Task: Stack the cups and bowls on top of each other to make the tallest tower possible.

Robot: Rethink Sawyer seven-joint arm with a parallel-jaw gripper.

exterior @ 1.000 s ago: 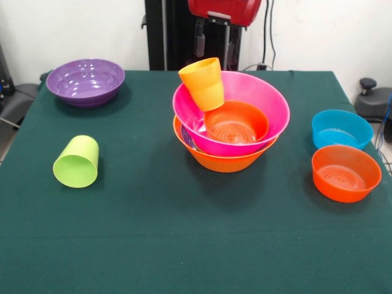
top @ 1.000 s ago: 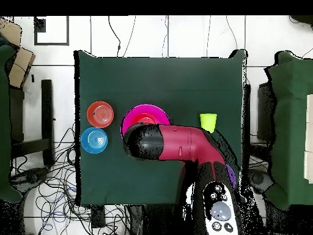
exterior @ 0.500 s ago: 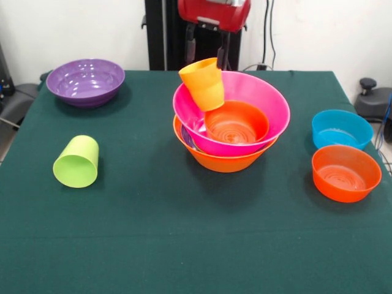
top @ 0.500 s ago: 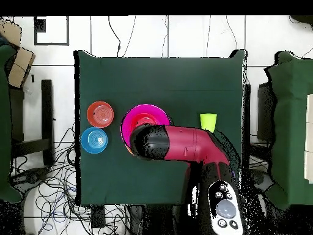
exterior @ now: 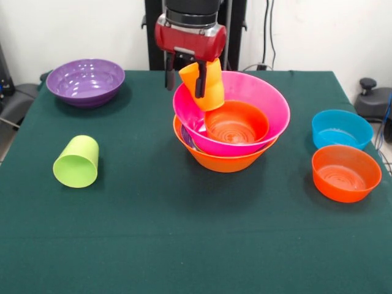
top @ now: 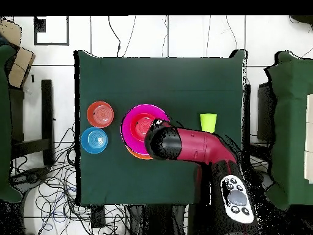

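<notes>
Orange cup (exterior: 205, 84) is the item to be grasped: it leans against the inner wall of the pink bowl (exterior: 257, 92), open rim up and tipped toward the purple-bowl side of the front view, so that its long axis runs obliquely, base down toward the small red-orange bowl (exterior: 236, 122) nested in the tower (exterior: 229, 138). The pincer (exterior: 184, 76) is spread wide and astride the cup's upper wall: one finger is seen in front of the cup, crossing its wall, and the other hangs just outside the pink bowl's rim. Nothing is clamped yet. The step is judged to be the approach to a grasp on this cup.

For the next move, a closing of the jaws on the tilted wall would be called for, with the wrist matched to the cup's lean; otherwise the cup may be pushed down the slope or rolled. Once lifted, it should be righted and seated in the red-orange bowl nested in the tower.

Well off to the side of the outer finger, the lime-green cup (exterior: 76, 161) lies on the bench (exterior: 184, 245), mouth toward the camera, and beyond it the purple bowl (exterior: 85, 81) stands unstacked. On the opposite side, well apart, a blue bowl (exterior: 341, 128) and a second red-orange bowl (exterior: 346, 173) wait. In the overhead view the arm (top: 189, 145) covers part of the tower.
</notes>
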